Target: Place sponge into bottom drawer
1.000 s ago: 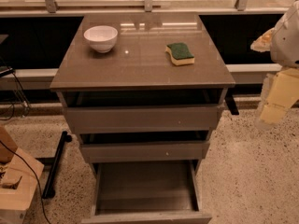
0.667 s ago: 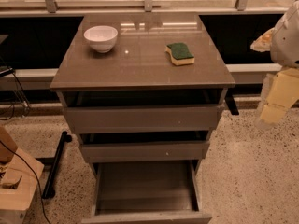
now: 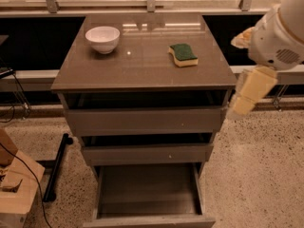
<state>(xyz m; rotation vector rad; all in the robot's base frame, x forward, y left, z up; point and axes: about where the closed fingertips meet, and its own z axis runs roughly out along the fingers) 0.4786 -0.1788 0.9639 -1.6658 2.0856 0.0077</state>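
Observation:
The sponge (image 3: 183,54), dark green on a yellow base, lies flat on the right half of the cabinet top (image 3: 142,65). The bottom drawer (image 3: 148,194) is pulled out at the base of the cabinet and its tray holds nothing. My gripper (image 3: 249,93), yellowish, hangs below the white arm (image 3: 280,37) off the cabinet's right side. It is higher than the cabinet top, to the right of the sponge, and holds nothing that shows.
A white bowl (image 3: 102,38) stands at the back left of the cabinet top. The top drawer (image 3: 142,120) and middle drawer (image 3: 145,153) are slightly ajar. A wooden object (image 3: 14,184) and cables lie on the floor at left. A railing runs behind.
My gripper has swung left, closer to the cabinet's right edge. The sponge, bowl and drawers have not moved.

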